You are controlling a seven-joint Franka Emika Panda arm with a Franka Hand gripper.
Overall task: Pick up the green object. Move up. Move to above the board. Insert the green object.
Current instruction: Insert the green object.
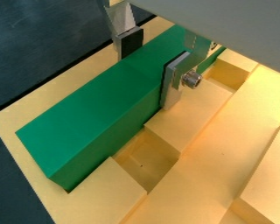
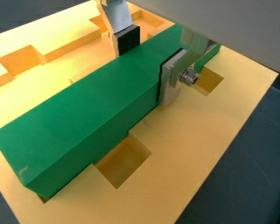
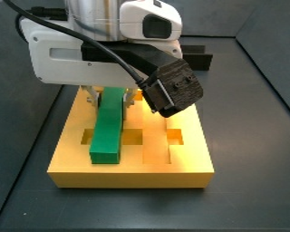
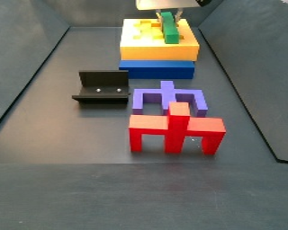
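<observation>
As we look along the table in a side view, the nearest thing is a red piece (image 4: 175,131) shaped with several legs, and a purple piece (image 4: 169,97) of similar form lies just behind it, touching or nearly so. To one side of the purple piece stands the fixture (image 4: 101,87), dark and L-shaped. Farther back we see the board (image 4: 157,47), a thick yellow-orange block that rests on the table behind a blue slab (image 4: 157,68).

On top of the board lies the green object (image 3: 108,126), a long green bar. In both side views it runs lengthwise along the board, seated in a groove between square holes (image 3: 176,138). In both wrist views we see the bar (image 2: 90,120) lying against the yellow surface, one end near a square hole (image 1: 146,155).

Over the far end of the bar we find the gripper (image 1: 150,63), clenched on the green object: one silver finger (image 2: 175,74) presses flat on one side of the bar, and a dark pad (image 2: 129,38) meets the opposite side. Above it the white arm (image 3: 105,41) fills the upper part of a side view.
</observation>
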